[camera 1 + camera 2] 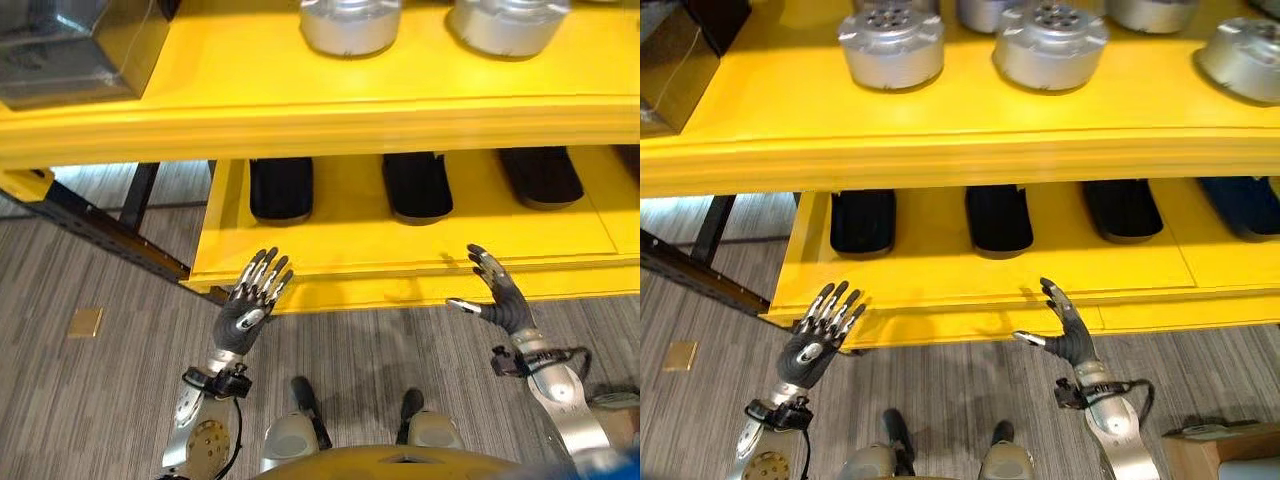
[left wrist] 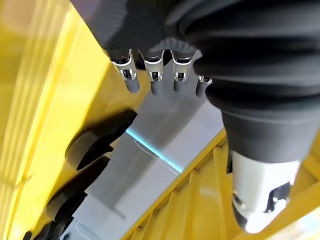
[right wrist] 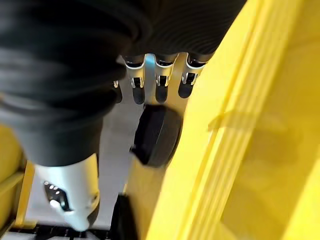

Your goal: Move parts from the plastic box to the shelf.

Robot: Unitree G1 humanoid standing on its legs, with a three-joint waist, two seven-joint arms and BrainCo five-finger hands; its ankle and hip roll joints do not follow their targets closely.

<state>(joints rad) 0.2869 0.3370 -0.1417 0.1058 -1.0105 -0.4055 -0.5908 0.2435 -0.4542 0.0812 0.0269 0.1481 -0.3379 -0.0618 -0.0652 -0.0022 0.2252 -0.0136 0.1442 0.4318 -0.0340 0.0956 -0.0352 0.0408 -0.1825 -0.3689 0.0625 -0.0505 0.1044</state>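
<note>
Black parts [image 1: 281, 188] on lower shelf [image 1: 330, 258], long axes front-to-back, L robot hand [image 1: 252, 305] & R robot hand [image 1: 500, 296] open, empty

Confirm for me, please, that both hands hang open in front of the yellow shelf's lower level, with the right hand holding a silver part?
Not quite: the right hand is open and holds nothing, as the right eye view shows. The left hand is open too, and the silver parts stand on the yellow shelf.

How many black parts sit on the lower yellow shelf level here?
4: a row from the robot's left to right, and one cut by the frame edge. More may lie beyond the frame.
</note>
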